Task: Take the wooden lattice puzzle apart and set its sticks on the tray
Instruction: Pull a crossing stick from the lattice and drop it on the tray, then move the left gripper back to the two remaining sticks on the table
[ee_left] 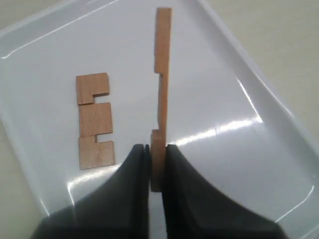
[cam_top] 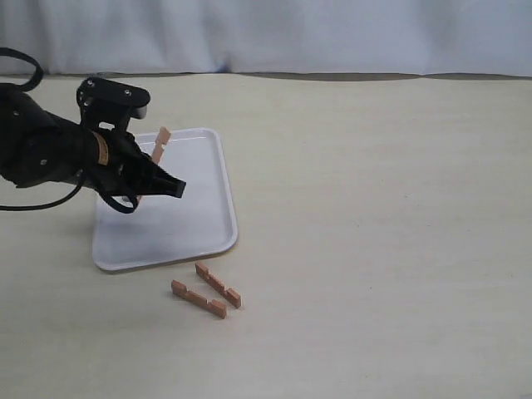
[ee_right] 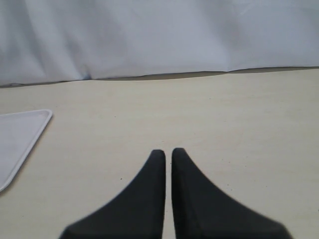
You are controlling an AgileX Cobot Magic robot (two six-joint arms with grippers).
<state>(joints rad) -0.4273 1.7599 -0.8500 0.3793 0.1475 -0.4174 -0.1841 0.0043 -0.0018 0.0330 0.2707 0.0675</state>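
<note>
My left gripper (ee_left: 157, 147) is shut on one end of a notched reddish-brown stick (ee_left: 162, 74), held on edge above the white tray (ee_left: 234, 164). A second stick (ee_left: 94, 120) lies flat on the tray beside it. From the exterior view the left gripper (cam_top: 154, 179) hovers over the tray (cam_top: 208, 224), and the held stick (cam_top: 161, 143) pokes out past the arm. Two more sticks (cam_top: 198, 298) (cam_top: 218, 284) lie loose on the table just in front of the tray. No assembled lattice shows. My right gripper (ee_right: 168, 151) is shut on nothing, above bare table.
The tan table (cam_top: 374, 208) runs wide to the right of the tray. A pale curtain (cam_top: 291, 33) hangs along its far edge. A corner of the tray (ee_right: 20, 134) shows in the right wrist view.
</note>
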